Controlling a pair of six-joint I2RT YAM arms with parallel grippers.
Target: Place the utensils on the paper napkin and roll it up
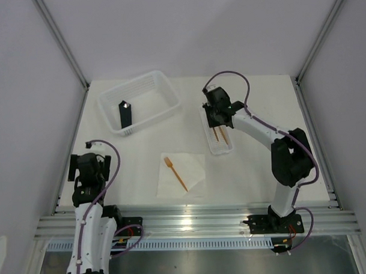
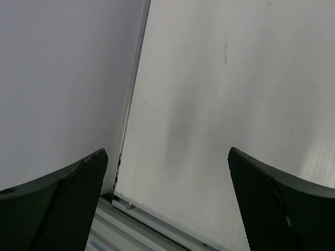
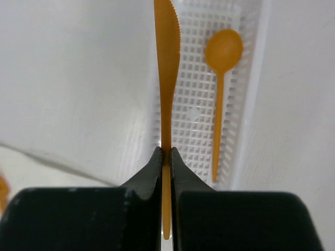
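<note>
The white paper napkin (image 1: 193,168) lies flat near the table's front centre, and an orange fork (image 1: 175,173) rests diagonally on it. My right gripper (image 3: 166,151) is over the narrow white tray (image 3: 196,115), shut on the handle of the orange knife (image 3: 167,68), whose serrated blade points away from me. An orange spoon (image 3: 222,78) lies in the tray to the right of the knife. In the top view the right gripper (image 1: 217,115) hangs over the tray's far end. My left gripper (image 2: 167,151) stands open with nothing in it, above the table's front left corner.
A large white slotted basket (image 1: 151,84) sits at the back left with a black upright block (image 1: 125,114) inside it. The left wall and the table's metal front rail (image 2: 157,222) run close to the left gripper.
</note>
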